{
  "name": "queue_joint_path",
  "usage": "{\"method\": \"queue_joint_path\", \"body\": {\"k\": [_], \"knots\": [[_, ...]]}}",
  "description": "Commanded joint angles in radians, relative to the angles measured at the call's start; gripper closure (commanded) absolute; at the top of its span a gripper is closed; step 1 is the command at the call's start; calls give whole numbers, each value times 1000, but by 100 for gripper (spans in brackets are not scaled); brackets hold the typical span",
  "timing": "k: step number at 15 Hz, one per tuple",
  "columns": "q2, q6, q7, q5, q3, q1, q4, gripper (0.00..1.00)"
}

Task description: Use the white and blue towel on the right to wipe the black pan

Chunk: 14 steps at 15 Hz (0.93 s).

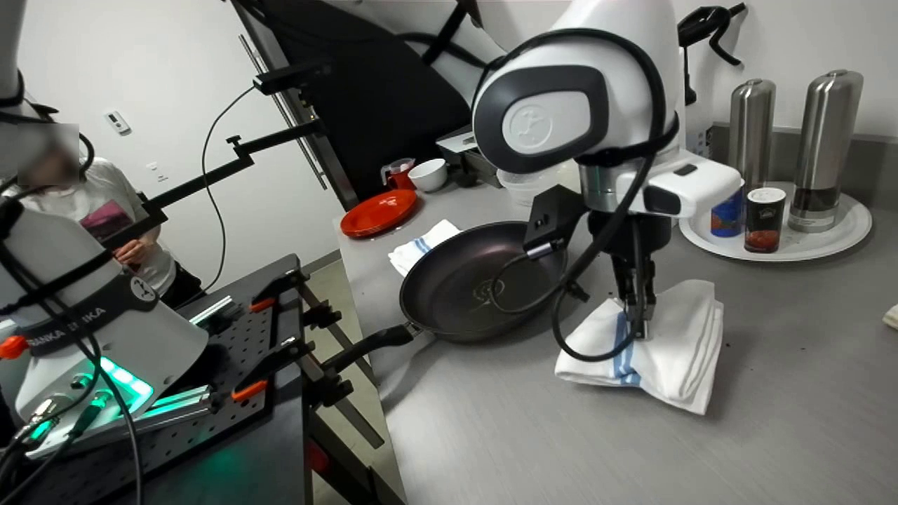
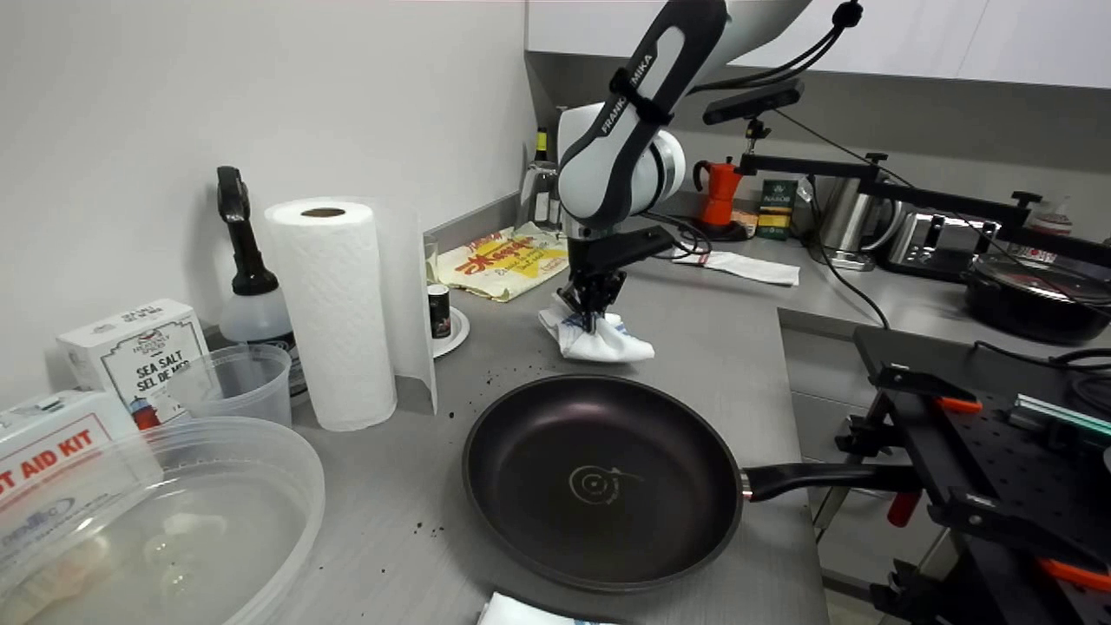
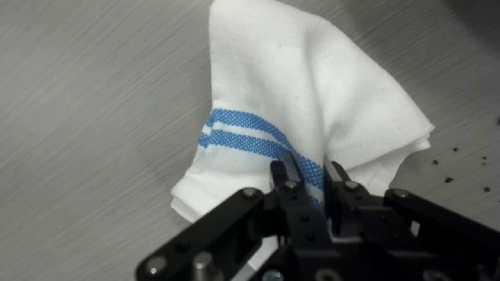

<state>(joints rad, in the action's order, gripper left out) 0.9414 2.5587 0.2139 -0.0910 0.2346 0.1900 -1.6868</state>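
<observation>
- my gripper (image 3: 310,168) is clamped on the towel (image 3: 293,105); in the wrist view, a fold of the cloth stands pinched between my two fingers (image 3: 336,171).
- the blue stripes of the towel run into this pinch, and the white cloth makes creases around it.
- my gripper points downward, and the towel hangs bunched from it, just over the grey counter (image 1: 526,428).
- the pan (image 2: 599,521) is on the counter, upright, just beside the towel; in an exterior view, a narrow strip of the counter is visible between them, so they are apart.
- the handle (image 1: 368,347) of the pan reaches out over the edge of the counter.
- at the middle of the pan inside, there is a pale round mark.
- a second towel (image 1: 423,245), which is also white with blue stripes, lies at the opposite side of the pan from my gripper; if it touches the pan, i cannot tell.
- some dark crumbs (image 3: 448,180) are scattered on the counter, near the towel and near the pan.
- in an exterior view, a white plate (image 1: 807,245) bears a steel mill (image 1: 828,151) and a small can (image 1: 764,221).
- in an exterior view, a paper roll (image 2: 334,321) stands upright, near a clear tub (image 2: 299,521).
</observation>
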Motion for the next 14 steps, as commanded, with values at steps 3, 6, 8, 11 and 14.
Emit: {"method": "queue_joint_path", "body": {"k": [3, 6, 8, 11, 14], "knots": [[-154, 101, 131, 72, 72, -186, -210, 96], [-209, 149, 245, 58, 85, -271, -295, 96], [-235, 137, 304, 60, 97, -320, -326, 96], [-282, 100, 374, 60, 100, -373, -376, 96], [-306, 99, 435, 69, 100, -410, -422, 96]]}}
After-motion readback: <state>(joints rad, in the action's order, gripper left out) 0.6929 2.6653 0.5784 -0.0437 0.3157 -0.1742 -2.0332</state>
